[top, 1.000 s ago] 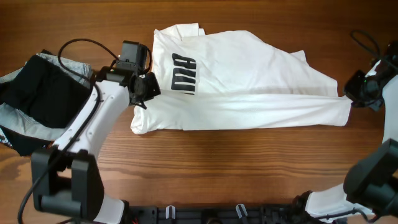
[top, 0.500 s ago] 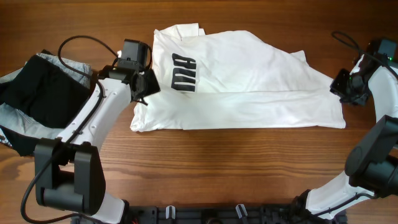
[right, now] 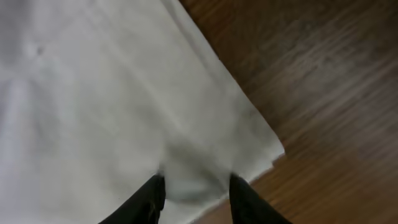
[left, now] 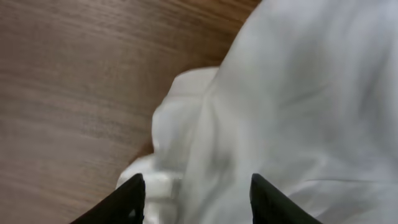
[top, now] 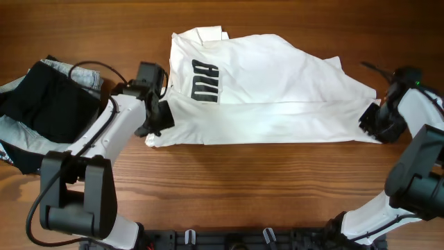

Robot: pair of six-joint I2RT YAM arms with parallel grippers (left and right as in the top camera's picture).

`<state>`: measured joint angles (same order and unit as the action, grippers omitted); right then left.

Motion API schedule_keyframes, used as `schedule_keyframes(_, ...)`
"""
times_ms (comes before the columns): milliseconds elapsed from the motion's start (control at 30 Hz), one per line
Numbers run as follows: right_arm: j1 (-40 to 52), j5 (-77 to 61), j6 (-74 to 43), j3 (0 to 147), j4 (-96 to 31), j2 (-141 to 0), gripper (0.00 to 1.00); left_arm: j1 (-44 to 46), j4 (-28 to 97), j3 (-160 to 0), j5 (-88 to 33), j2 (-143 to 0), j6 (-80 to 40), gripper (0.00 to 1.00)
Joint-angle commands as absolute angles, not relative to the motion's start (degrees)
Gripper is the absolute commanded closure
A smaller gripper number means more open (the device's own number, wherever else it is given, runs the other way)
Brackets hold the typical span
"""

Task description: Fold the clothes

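The left tool [left: 196, 186] has its two fingers spread wide, pointing down over the bunched near-left corner of the white shirt [top: 277, 90]; nothing is nipped between them. The right tool [right: 196, 186] is also parted, a little narrower, straddling the shirt's near-right corner, with the layered hem lying in the gap but, as far as I can see, not clamped.

From above, the shirt sits in the middle of the bench [top: 243, 180] as a long band running left to right. Its near edge is doubled over and a dark print [top: 205, 82] faces up towards the left end. One tool sits at each end of that near edge.

I'd say the lengthwise fold is laid and the step in hand is taking hold of both near corners. Next, each tool needs to drop and close on every layer at its corner. The left one has a crumpled lump to gather rather than a flat edge, so it could catch only the top ply.

A black garment [top: 41, 111] lies off to the left, well apart from all this.
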<state>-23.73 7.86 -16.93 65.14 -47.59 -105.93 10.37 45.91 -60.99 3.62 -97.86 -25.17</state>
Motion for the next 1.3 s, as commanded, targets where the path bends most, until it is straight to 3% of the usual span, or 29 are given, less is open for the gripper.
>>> schedule_keyframes(0,-24.0,9.5,-18.3,61.4,-43.3,-106.7,0.62,10.2,39.8,-54.8,4.4,-98.3,-24.9,0.51)
schedule_keyframes(233,-24.1,19.9,-26.2,58.8,-48.0,-106.7,0.78,10.1,39.6,-51.2,4.6,-98.3,-24.9,0.91)
schedule_keyframes(300,-24.6,19.9,-26.4,58.8,-48.4,-106.7,0.80,10.1,41.4,-51.2,4.7,-98.3,-24.9,0.96)
schedule_keyframes(467,-26.3,20.8,-28.2,58.8,-50.7,-106.7,0.88,10.1,47.2,-51.2,5.9,-98.3,-25.4,0.96)
schedule_keyframes(800,-27.7,20.4,-29.9,58.9,-52.1,-105.9,0.88,10.1,54.7,-51.3,7.7,-95.5,-28.8,0.95)
schedule_keyframes(833,-27.7,19.6,-29.6,59.1,-52.1,-105.1,0.88,10.1,54.5,-51.9,8.6,-94.9,-28.8,0.87)
schedule_keyframes(867,-27.7,18.4,-28.3,59.4,-51.9,-104.0,0.88,10.1,54.5,-52.9,8.9,-94.4,-28.8,0.67)
schedule_keyframes(933,-27.7,16.4,-27.2,60.5,-52.2,-101.4,0.87,10.1,54.7,-55.8,8.5,-93.5,-28.8,0.38)
schedule_keyframes(967,-27.7,14.9,-26.0,61.4,-52.2,-99.5,0.85,10.1,54.7,-57.7,8.4,-92.9,-28.8,0.17)
schedule_keyframes(1000,-27.7,13.2,-24.6,62.1,-52.1,-97.8,0.83,10.1,54.7,-60.2,8.4,-92.5,-28.7,0.04)
schedule_keyframes(1067,-27.7,9.0,-22.0,63.7,-51.5,-94.3,0.75,10.1,53.8,-64.4,7.2,-92.2,-26.0,0.00)
schedule_keyframes(1100,-27.7,4.4,-19.3,64.8,-50.8,-92.0,0.66,10.1,51.9,-67.2,4.1,-92.2,-22.2,0.00)
schedule_keyframes(1167,-27.7,-1.9,-16.0,65.8,-49.8,-89.4,0.62,10.1,47.2,-69.7,-0.5,-92.2,-17.9,0.01)
schedule_keyframes(1267,-27.7,-8.1,-12.2,65.9,-48.9,-86.4,0.57,10.2,36.9,-71.4,-2.8,-92.4,-15.7,0.12)
